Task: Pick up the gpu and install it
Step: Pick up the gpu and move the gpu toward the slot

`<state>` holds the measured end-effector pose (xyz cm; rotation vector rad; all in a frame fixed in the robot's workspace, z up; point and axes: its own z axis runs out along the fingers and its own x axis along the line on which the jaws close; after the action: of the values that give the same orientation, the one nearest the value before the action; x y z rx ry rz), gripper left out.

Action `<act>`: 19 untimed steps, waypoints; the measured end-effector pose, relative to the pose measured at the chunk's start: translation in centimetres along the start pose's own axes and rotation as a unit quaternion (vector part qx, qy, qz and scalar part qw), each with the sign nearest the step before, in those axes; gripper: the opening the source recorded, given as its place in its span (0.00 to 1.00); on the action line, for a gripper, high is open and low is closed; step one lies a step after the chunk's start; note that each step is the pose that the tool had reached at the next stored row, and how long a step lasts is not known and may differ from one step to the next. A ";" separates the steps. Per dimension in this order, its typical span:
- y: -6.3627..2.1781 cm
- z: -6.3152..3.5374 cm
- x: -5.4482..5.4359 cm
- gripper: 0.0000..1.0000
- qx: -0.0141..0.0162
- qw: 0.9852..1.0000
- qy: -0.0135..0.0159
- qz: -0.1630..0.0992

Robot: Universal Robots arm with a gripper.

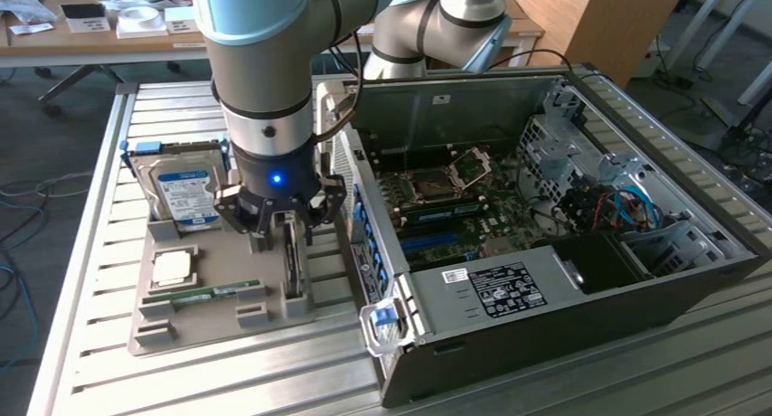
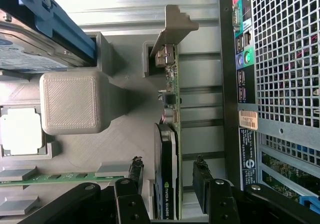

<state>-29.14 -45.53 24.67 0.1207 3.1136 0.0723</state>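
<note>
The gpu (image 2: 165,144) stands on edge in a slot of the grey holder tray (image 1: 205,321). Its green board, black cooler face and silver end bracket (image 2: 172,24) all show. In the exterior view the gpu (image 1: 293,276) is a thin dark strip just below my gripper (image 1: 280,228). In the wrist view my gripper (image 2: 167,168) is open and straddles the card. One of the fingers (image 2: 135,171) is on the cooler side and the other is on the board side. A small gap shows on each side, so neither finger touches the card.
The tray also holds a silver hard drive (image 1: 187,194), a CPU (image 1: 173,269) and a RAM stick (image 1: 205,295). The open computer case (image 1: 627,280) lies close on the exterior view's right, motherboard (image 1: 447,208) exposed. Its perforated rear panel (image 2: 285,59) is beside the gpu.
</note>
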 end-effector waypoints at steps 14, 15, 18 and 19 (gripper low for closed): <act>-0.04 0.80 0.0 0.53 0.000 1.000 0.000 0.000; -0.04 0.84 0.0 0.53 0.000 1.000 0.000 0.000; 0.02 0.89 0.0 0.53 0.000 1.000 0.000 0.000; 0.05 0.90 0.0 0.53 0.000 1.000 0.000 0.000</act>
<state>-29.13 -45.45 23.77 0.1208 3.1134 0.0726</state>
